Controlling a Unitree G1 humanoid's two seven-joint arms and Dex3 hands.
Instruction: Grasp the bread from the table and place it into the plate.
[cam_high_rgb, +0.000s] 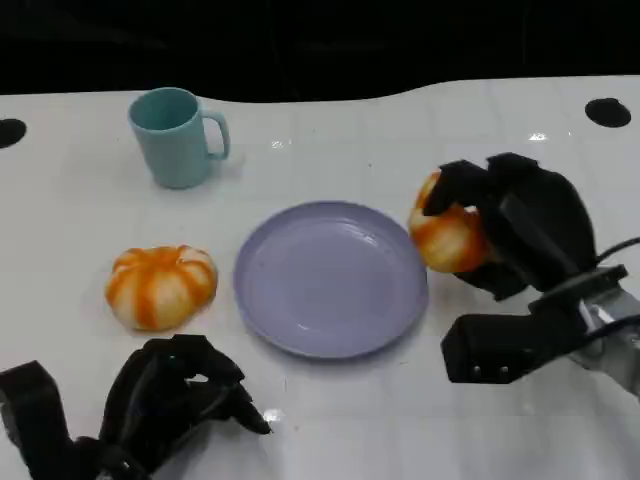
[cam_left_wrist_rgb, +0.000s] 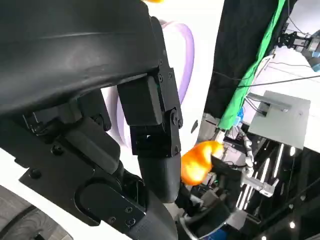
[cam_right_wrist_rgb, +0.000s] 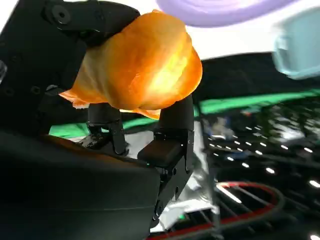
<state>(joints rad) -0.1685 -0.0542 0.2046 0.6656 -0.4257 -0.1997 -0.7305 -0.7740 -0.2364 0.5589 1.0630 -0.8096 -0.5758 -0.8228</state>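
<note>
My right hand (cam_high_rgb: 520, 235) grips an orange-and-white bread roll (cam_high_rgb: 448, 236) just above the table, at the right rim of the lavender plate (cam_high_rgb: 330, 278). In the right wrist view the same bread (cam_right_wrist_rgb: 142, 67) fills the fingers (cam_right_wrist_rgb: 170, 145), with the plate's edge (cam_right_wrist_rgb: 225, 10) beyond it. A second bread, a striped pumpkin-shaped bun (cam_high_rgb: 160, 285), lies on the table left of the plate. My left hand (cam_high_rgb: 165, 400) hovers above the table at the front left with its fingers curled and nothing in them. The left wrist view shows that hand's fingers (cam_left_wrist_rgb: 150, 125), the plate (cam_left_wrist_rgb: 185, 55) and the held bread (cam_left_wrist_rgb: 197, 161) far off.
A teal mug (cam_high_rgb: 176, 135) stands at the back left of the white table (cam_high_rgb: 330, 410). Two dark round holes sit at the far corners. A black backdrop runs behind the table's rear edge.
</note>
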